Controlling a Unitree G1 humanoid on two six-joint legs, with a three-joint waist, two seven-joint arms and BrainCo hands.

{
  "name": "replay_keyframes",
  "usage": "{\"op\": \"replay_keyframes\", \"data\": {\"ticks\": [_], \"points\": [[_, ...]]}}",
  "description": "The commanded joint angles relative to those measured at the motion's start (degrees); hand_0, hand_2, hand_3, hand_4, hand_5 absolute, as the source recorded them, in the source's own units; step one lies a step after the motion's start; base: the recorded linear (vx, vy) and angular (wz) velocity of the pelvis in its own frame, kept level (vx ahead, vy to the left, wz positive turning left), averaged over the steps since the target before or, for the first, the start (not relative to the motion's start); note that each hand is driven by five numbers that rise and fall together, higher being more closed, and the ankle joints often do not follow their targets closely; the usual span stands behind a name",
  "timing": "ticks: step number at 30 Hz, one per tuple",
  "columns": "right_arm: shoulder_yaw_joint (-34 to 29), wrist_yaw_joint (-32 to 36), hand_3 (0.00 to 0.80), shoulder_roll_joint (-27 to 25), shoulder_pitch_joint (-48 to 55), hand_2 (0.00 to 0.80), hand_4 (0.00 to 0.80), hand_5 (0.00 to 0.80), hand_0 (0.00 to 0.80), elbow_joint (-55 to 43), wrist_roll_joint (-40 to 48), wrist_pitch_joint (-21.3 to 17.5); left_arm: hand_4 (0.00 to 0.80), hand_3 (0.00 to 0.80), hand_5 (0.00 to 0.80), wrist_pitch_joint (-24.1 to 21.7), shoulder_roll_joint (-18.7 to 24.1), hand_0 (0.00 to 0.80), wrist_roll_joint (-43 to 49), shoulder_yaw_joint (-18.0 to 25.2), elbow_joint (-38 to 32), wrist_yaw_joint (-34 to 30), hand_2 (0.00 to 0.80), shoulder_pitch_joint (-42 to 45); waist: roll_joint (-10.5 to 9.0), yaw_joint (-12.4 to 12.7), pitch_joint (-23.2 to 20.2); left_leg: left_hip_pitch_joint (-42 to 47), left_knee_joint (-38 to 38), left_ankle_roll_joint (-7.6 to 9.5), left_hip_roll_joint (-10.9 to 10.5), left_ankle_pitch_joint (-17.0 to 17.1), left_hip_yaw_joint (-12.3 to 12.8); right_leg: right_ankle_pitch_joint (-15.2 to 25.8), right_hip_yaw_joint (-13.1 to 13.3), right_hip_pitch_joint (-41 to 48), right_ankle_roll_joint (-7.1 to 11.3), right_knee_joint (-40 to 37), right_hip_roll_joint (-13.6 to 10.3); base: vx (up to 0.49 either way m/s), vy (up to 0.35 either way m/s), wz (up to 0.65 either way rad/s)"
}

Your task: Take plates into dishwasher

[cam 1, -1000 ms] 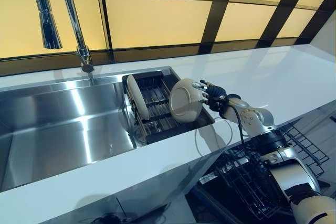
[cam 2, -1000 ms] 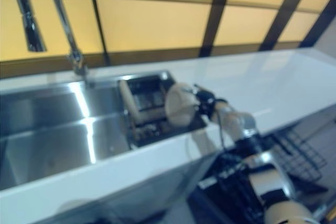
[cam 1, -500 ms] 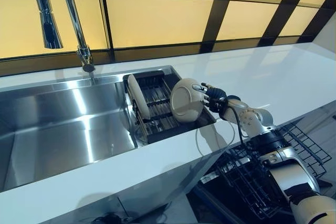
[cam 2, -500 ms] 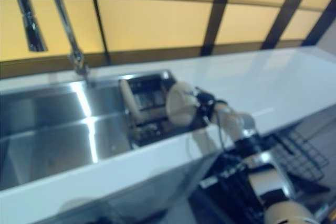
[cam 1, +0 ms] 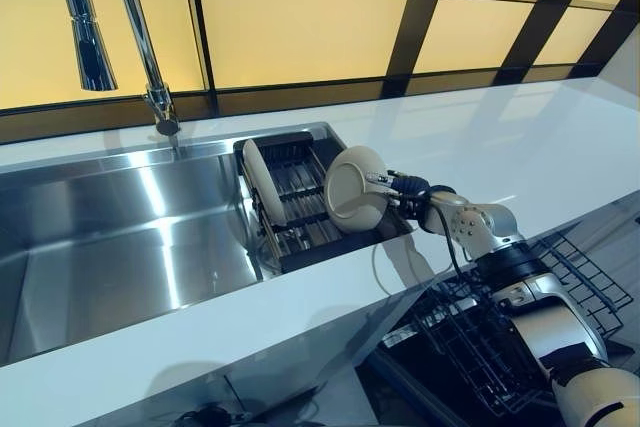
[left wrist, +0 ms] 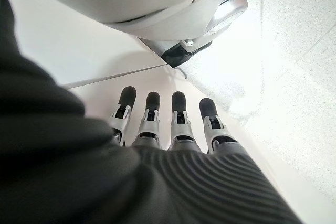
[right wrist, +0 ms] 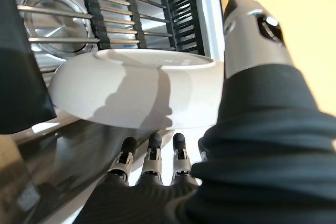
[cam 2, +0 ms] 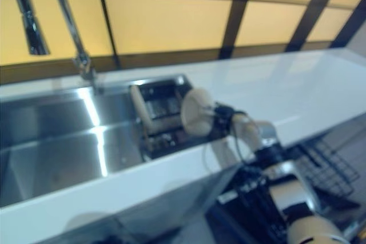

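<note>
Faucet (cam 1: pixel 110 22) stands above the steel sink (cam 1: pixel 110 237). In the sink's right part sits a dark dish rack (cam 1: pixel 300 209); one white plate (cam 1: pixel 262 185) stands on edge at its left end. A second, deep plate (cam 1: pixel 353 189) stands upright in the rack's right side, underside turned left toward the sink, rim vertical. The right hand (cam 1: pixel 408 192) is open at its right edge, fingers spread. The left hand (left wrist: pixel 173 129) shows clearly only in its wrist view, fingers straight, holding nothing. Below the counter (cam 1: pixel 520 147), a wire dishwasher basket (cam 1: pixel 500 332).
</note>
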Motion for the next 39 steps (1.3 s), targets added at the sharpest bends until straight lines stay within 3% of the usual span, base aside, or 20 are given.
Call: {"op": "replay_keyframes", "data": {"ticks": [1,13,39], "points": [[0.1,0.03,0.0,-1.31,-8.18,0.0,0.0,0.0,0.0,3.03,-2.73,-0.94,0.0,0.0,0.0,-0.44,0.32,0.0,0.17,-3.67,1.17,0.42,0.0,-6.5,1.67,2.19,-0.19,3.84,0.22,3.61,-2.39,-7.19,0.76,5.22,0.55,-4.65,3.51,10.45,-4.22,0.0,0.0,0.0],[0.54,-0.38,0.0,-0.1,-7.55,0.0,0.0,0.0,0.0,2.6,-5.8,0.17,0.0,0.0,0.0,-0.48,0.16,0.0,1.13,-3.92,1.16,-0.08,0.0,-6.27,1.86,2.01,-0.17,4.37,0.22,3.57,-2.28,-7.62,0.83,5.61,0.45,-5.4,3.8,11.34,-4.74,0.0,0.0,0.0],[0.08,-3.49,0.0,3.03,-6.69,0.0,0.0,0.0,0.0,2.17,-6.62,-1.13,0.0,0.0,0.0,0.03,-0.54,0.0,1.48,-4.4,1.16,-0.03,0.0,-6.2,2.21,1.79,-0.19,5.06,0.22,3.64,-2.29,-8.23,0.72,6.37,0.4,-6.86,4.15,13.04,-5.61,0.0,0.0,0.0]]}}
